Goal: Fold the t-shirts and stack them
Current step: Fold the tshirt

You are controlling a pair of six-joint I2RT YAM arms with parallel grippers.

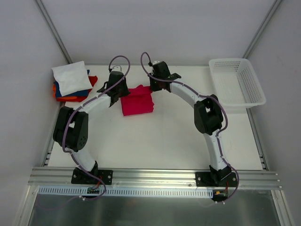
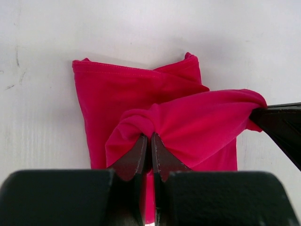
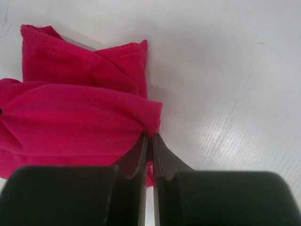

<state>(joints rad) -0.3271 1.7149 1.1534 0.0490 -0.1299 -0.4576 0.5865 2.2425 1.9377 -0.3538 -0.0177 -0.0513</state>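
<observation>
A crimson-red t-shirt (image 1: 137, 101) lies partly folded on the table's far middle. My left gripper (image 1: 117, 89) is shut on a bunched edge of the red shirt (image 2: 141, 94) at its left side and lifts it. My right gripper (image 1: 157, 84) is shut on the shirt's other raised corner (image 3: 70, 117) at the far right. The held fold hangs between both grippers over the lower layers. A stack of folded t-shirts (image 1: 71, 81), white on top with blue, orange and red below, sits at the far left.
A white plastic mesh basket (image 1: 236, 82) stands at the far right of the table. An aluminium rail (image 1: 155, 176) runs along the near edge by the arm bases. Grey walls close in the back.
</observation>
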